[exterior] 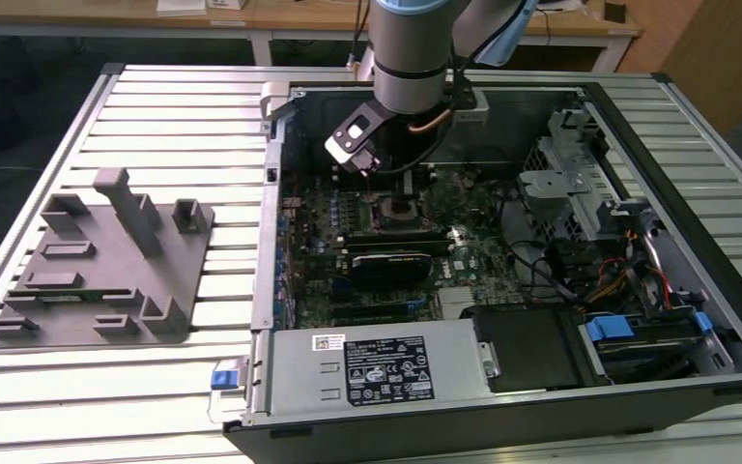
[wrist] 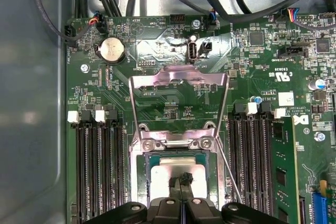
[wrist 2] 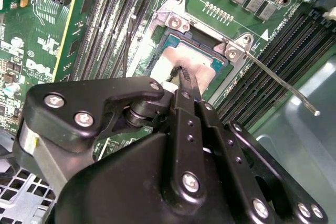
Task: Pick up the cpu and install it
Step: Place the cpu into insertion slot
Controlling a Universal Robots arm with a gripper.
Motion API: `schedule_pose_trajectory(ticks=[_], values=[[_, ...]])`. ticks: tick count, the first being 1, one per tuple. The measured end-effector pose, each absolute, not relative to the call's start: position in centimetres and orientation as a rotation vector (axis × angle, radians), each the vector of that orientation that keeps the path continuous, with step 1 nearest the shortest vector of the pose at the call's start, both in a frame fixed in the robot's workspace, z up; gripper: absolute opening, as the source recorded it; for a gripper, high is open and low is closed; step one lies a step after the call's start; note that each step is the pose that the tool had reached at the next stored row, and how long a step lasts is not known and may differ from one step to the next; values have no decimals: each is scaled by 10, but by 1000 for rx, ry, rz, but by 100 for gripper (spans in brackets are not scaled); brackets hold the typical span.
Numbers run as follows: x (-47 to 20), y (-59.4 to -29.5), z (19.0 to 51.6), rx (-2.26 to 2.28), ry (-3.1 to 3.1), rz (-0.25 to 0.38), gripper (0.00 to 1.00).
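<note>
Cpu [wrist: 163,174], a square silver chip with no long axis to favour, lies flat in the motherboard socket [wrist: 143,174], whose load plate [wrist: 178,74] stands hinged up and open. Straight above its middle, the fingers [wrist: 177,190] are drawn together with nothing between them, their tips seemingly touching the chip's top. Outward, the arm [exterior: 410,58] hangs over the open case [exterior: 474,425] on the slatted tabletop [exterior: 152,387], well apart from the grey tray [exterior: 100,261] at the exterior view's left.
</note>
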State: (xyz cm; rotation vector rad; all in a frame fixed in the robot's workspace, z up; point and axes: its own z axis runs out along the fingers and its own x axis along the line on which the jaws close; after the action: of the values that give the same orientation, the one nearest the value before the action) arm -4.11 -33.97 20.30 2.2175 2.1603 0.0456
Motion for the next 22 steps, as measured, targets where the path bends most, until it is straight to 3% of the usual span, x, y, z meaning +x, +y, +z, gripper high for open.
schedule_pose_trajectory(ticks=[22], values=[[-42, -344, 198, 2229, 2170, 68, 11]])
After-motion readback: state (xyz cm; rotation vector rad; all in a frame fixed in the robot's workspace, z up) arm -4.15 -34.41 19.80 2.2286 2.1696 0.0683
